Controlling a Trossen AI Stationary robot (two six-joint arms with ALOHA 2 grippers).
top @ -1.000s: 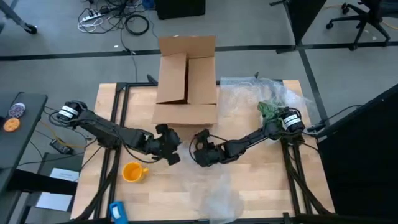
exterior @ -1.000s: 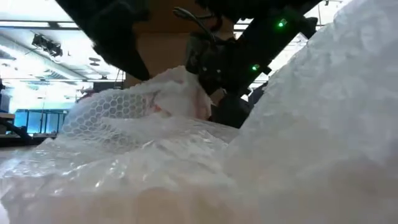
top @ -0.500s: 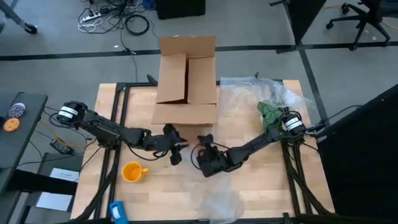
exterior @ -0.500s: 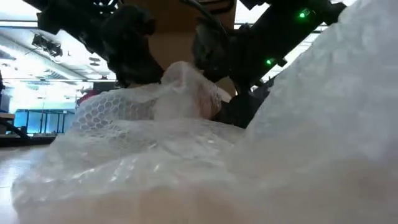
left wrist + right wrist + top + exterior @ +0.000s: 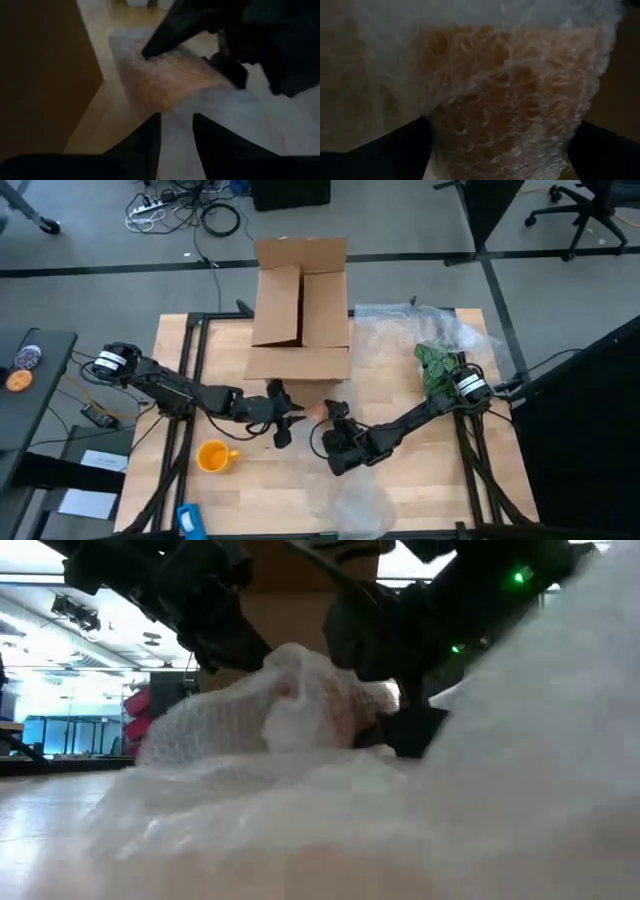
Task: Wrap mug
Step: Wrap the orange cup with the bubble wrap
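Observation:
A bundle of bubble wrap (image 5: pixel 318 411) with something orange showing through it (image 5: pixel 505 100) lies mid-table, in front of the cardboard box. Whether that is a mug, I cannot tell. My right gripper (image 5: pixel 327 420) reaches it from the right side, with one finger on each side of it. My left gripper (image 5: pixel 286 423) is just left of the bundle, on the sheet that trails from it (image 5: pixel 176 125). More of the bubble wrap sheet (image 5: pixel 352 500) spreads toward the near edge. A yellow-orange mug (image 5: pixel 212 455) stands on its base at the near left, untouched. My left gripper has the bubble wrap sheet's trailing part (image 5: pixel 177 117) between its two fingers, coming level from the table's left. One layer or several, I cannot tell. The sheet lies on the table. My right gripper holds the wrapped bundle between its two widely spread fingers (image 5: pixel 412 145), one on each side (image 5: pixel 445 150). It comes from the table's right side. The bundle rests on the sheet.
The open cardboard box (image 5: pixel 300 310) stands at the far middle, close behind both grippers. Crinkly clear plastic (image 5: pixel 410 330) and a green thing (image 5: pixel 435 360) lie at the far right. A blue object (image 5: pixel 190 520) sits at the near left edge.
My right gripper has moved toward the table's near edge and slightly right, and the bundle's orange now shows beside it in the high view. My left gripper has shifted a little toward the right, closer to the bundle. The bundle has shifted along with them.

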